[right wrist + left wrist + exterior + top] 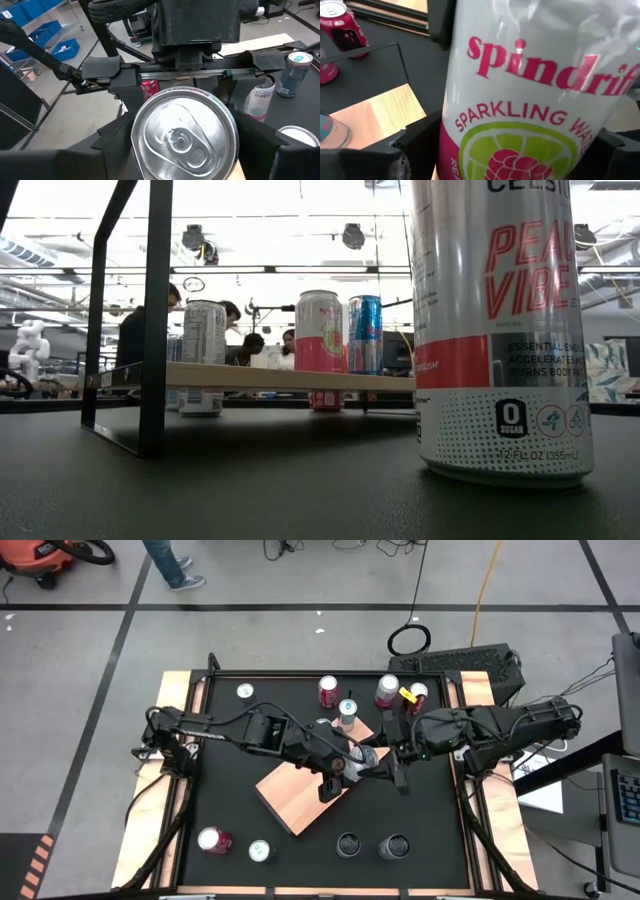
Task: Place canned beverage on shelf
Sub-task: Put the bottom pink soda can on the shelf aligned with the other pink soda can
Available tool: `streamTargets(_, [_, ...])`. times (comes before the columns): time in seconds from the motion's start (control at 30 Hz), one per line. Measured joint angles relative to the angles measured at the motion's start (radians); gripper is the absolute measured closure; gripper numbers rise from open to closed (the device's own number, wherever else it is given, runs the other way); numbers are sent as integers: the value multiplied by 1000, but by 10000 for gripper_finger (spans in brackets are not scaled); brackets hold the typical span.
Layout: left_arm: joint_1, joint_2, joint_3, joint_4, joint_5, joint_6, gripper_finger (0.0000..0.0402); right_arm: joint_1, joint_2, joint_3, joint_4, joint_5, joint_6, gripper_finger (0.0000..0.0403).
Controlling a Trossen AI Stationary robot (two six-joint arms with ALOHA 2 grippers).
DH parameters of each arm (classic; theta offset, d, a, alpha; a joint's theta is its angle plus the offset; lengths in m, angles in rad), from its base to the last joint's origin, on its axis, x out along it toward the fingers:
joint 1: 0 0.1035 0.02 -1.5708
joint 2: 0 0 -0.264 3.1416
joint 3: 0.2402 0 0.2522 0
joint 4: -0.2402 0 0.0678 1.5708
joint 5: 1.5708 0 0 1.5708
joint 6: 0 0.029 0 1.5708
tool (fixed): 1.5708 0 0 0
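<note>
White-and-pink aluminium, the can (530,100) hangs over the shelf (300,795) mid-desk, clamped round its body by the right claw (182,145) while the left claw (510,150) brackets it, fingers slightly apart. I'd guess it's thin-walled, slick and easily dented, so grip mid-body, gently.

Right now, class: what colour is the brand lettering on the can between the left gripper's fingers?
Pink-red lettering on the white Spindrift can; the left wrist view shows it best.

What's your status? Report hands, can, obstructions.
Right hand shut on can, over shelf. Left hand around same can. Another can close by, near shelf corner.
</note>
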Motion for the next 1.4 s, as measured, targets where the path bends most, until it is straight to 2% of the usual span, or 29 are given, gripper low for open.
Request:
streamTargets(0.2, [-3,0,0,-15,5,-22,10,0,-3,0,-2,0,1,145])
streamTargets(0.3, [-10,-1,0,-20,5,-16,5,0,-3,0,-2,-2,2,145])
streamTargets(0.43, [-14,-1,0,-20,5,-16,23,0,-3,0,-2,-6,4,145])
streamTargets(0.67, [-14,-1,0,-19,5,-10,95,0,-3,0,-2,-15,31,144])
streamTargets(0.77, [-15,-1,0,-18,12,-12,113,0,-3,0,-11,-15,56,135])
streamTargets(1.1, [-11,-22,-1,-9,9,-80,109,-1,-28,0,-25,6,194,62])
streamTargets(1.27, [-11,-49,-1,2,-4,-96,109,8,-69,1,-61,11,270,42])
streamTargets(1.4, [-12,-59,-1,30,-51,-107,109,77,-83,-19,-57,120,345,38])
